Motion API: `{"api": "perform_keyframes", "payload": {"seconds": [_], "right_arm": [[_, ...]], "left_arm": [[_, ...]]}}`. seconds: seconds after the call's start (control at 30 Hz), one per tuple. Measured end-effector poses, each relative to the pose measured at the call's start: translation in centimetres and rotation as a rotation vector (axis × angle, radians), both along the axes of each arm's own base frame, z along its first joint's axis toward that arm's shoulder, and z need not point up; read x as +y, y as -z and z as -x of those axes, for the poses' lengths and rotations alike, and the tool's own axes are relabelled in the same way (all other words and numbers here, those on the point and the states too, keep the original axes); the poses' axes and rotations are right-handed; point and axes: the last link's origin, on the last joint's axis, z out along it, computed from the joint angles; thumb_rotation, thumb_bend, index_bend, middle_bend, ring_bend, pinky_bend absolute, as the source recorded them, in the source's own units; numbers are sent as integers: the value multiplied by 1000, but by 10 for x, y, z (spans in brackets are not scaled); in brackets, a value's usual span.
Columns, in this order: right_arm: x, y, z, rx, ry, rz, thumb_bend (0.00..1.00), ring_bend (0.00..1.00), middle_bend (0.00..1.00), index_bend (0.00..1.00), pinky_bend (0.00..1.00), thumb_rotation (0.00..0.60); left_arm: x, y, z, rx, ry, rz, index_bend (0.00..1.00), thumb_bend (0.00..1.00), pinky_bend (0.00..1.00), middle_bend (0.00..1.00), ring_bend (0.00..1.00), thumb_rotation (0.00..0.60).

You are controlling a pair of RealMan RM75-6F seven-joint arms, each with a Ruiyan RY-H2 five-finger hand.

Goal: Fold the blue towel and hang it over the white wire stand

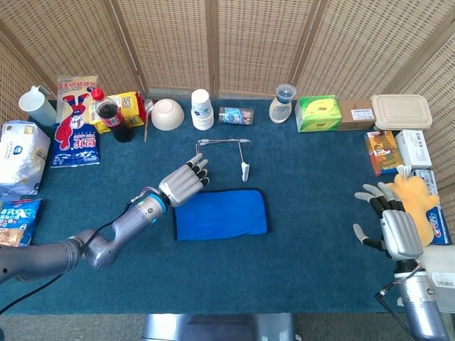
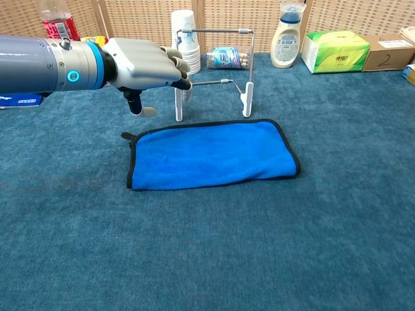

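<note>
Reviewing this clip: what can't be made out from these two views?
- Whether the left hand touches the white wire stand: chest view, the fingers overlap its post; head view too small.
- Right hand: out of the chest view.
- How many layers the blue towel has: lies flat.
- Box labels at the right edge: head view, too small.
</note>
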Motion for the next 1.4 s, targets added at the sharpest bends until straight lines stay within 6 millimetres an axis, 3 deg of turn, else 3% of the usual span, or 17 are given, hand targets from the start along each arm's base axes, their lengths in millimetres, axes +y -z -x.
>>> {"api": "perform_keyframes", "payload": {"seconds": [0.43, 0.73, 0.97, 1.4], "right_arm": [[-1, 3, -1, -7, -3, -10, 332, 13, 165, 251, 0, 600], [-2, 6, -2, -7, -10, -15, 333, 11, 165, 252, 0, 600], [-2, 9, -4, -8, -13, -21, 332, 11, 165, 251, 0, 600], [-4, 18, -5, -5, -6, -39, 332, 10, 165, 246, 0, 600]], "left_arm": [[-17, -4, -6, -105, 15, 42, 213, 255, 0, 206, 7, 600], [-33, -15, 2, -297, -40, 73, 212, 255, 0, 245, 66, 600], [-43, -27, 25, -423, -60, 73, 207, 252, 0, 187, 48, 600], [-53, -26, 77, -427, -167, 82, 149, 200, 0, 89, 0, 600]]}}
